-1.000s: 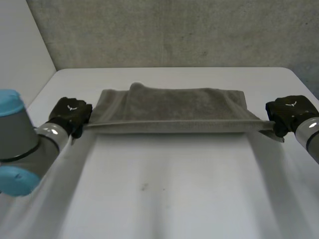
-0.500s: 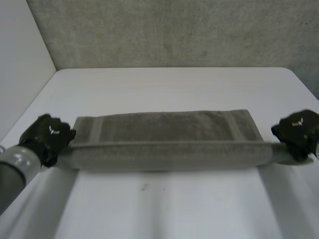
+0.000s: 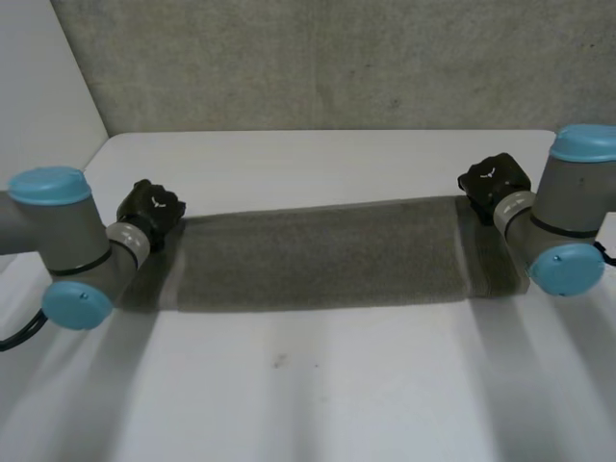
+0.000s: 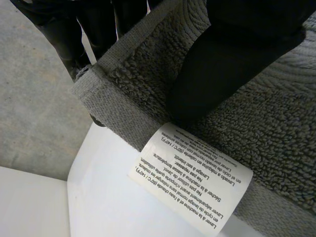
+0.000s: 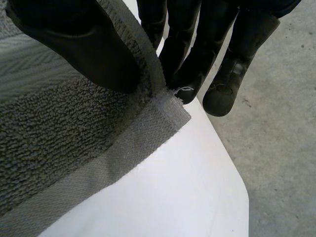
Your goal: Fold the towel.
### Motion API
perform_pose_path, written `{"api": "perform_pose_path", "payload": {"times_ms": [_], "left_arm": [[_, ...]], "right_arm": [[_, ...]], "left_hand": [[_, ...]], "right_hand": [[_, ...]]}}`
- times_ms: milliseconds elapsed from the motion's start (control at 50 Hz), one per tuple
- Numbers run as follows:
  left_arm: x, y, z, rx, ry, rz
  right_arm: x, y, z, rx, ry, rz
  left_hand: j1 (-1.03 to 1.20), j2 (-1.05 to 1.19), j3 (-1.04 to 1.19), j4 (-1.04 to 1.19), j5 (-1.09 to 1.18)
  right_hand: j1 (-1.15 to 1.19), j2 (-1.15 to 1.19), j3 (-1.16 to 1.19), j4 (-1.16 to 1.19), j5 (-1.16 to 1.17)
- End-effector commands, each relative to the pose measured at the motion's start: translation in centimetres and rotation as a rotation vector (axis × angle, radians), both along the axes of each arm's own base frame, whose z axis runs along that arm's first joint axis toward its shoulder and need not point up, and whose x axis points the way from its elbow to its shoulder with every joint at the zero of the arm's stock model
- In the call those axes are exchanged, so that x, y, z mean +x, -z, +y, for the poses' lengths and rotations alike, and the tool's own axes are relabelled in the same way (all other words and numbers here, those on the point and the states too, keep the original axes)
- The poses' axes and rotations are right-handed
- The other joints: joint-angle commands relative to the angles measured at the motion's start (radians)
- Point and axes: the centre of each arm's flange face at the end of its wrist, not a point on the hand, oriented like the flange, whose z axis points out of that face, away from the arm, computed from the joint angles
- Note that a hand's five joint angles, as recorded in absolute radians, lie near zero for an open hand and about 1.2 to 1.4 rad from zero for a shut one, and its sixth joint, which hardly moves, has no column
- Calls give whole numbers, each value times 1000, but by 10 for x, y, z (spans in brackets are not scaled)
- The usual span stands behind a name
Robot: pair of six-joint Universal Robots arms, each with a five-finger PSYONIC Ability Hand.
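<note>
A grey towel [image 3: 318, 255] lies as a long flat band across the middle of the white table [image 3: 318, 395]. My left hand [image 3: 149, 208] is at its far left corner, and my right hand [image 3: 493, 181] is at its far right corner. In the left wrist view the thumb [image 4: 217, 64] presses the towel [image 4: 276, 113] against the fingers behind it, just above a white care label [image 4: 192, 178]. In the right wrist view the thumb [image 5: 74, 39] and fingers [image 5: 197, 49] pinch the towel [image 5: 49, 128] at its hemmed corner.
A concrete wall [image 3: 327, 58] rises behind the table's far edge. Both forearms with light-blue caps [image 3: 48, 183] reach in over the table's sides. The rounded table corner [image 5: 237, 192] and the floor lie just beyond my right hand.
Both hands first drew the taut towel edge toward the near side, then carried it to the far side and closer together. The towel now lies flat as a band.
</note>
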Motion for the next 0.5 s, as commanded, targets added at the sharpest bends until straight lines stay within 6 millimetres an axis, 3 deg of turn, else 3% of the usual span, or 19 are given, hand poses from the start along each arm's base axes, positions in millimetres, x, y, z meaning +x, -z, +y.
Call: {"api": "perform_pose_path", "payload": {"times_ms": [20,40,60,80,100,120,160,200,220,260,280,300,320,360,380,420,500], "left_arm": [[-7,6,-24,-50,-25,5],[-8,7,-26,-53,-27,5],[-8,8,-26,-53,-27,5],[-9,9,-27,-55,-27,5],[-9,9,-27,-55,-27,5],[-9,8,-27,-59,-30,8],[-10,8,-26,-57,-33,13],[-11,4,-24,-55,-39,31],[-11,4,-24,-55,-39,31],[-12,-4,-22,-59,-43,53],[-12,-12,-19,-58,-49,80],[-11,-20,-15,-56,-58,120],[-11,-20,-15,-56,-58,120],[-8,-29,-9,-44,-73,174],[-4,-39,-2,-31,-87,239],[-2,-48,5,-20,-95,290],[4,-67,29,12,-114,424]], "right_arm": [[15,15,-16,-31,-16,0],[16,17,-19,-36,-12,5],[16,17,-19,-36,-12,5],[16,17,-21,-46,-1,7],[17,15,-24,-64,18,4],[17,14,-24,-64,18,4],[18,6,-28,-94,31,-4],[18,-18,-30,-138,47,-37],[18,-18,-30,-138,47,-37],[16,-49,-26,-177,54,-101],[16,-49,-26,-177,54,-101],[12,-63,-22,-183,65,-145],[12,-63,-22,-183,65,-146],[6,-82,-10,-171,72,-209],[6,-82,-10,-171,72,-209],[-1,-94,9,-143,78,-236],[-13,-95,28,-94,82,-237]], "left_hand": [[186,179,180,177,185],[186,179,180,177,185],[186,179,180,177,185],[-572,-580,-578,-581,-574],[-579,-587,-586,-588,-581],[-1035,-1043,-1042,-1044,-1037],[-1017,-1025,-1023,-1026,-1019],[-1035,-1043,-1042,-1044,-1037],[-1035,-1043,-1042,-1044,-1037],[-1035,-1043,-1042,-1044,-1037],[-1035,-1043,-1042,-1044,-1037],[-1035,-1043,-1042,-1044,-1037],[-1035,-1043,-1042,-1044,-1037],[-1035,-1043,-1042,-1044,-1037],[-1035,-1043,-1042,-1044,-1037],[-1035,-1043,-1042,-1044,-1037],[-1035,-1043,-1042,-1044,-1037]], "right_hand": [[-9,-12,-16,-18,-35],[-800,-804,-807,-809,-826],[-808,-812,-815,-817,-834],[-1156,-1160,-1163,-1165,-1182],[-1156,-1160,-1163,-1165,-1182],[-1156,-1160,-1163,-1165,-1182],[-1156,-1160,-1163,-1165,-1182],[-1156,-1160,-1163,-1165,-1182],[-1156,-1160,-1163,-1165,-1182],[-1156,-1160,-1163,-1165,-1182],[-1156,-1160,-1163,-1165,-1182],[-1156,-1160,-1163,-1165,-1182],[-1156,-1160,-1163,-1165,-1182],[-1156,-1160,-1163,-1165,-1182],[-1156,-1160,-1163,-1165,-1182],[-1156,-1160,-1163,-1165,-1182],[-1156,-1160,-1163,-1165,-1182]]}}
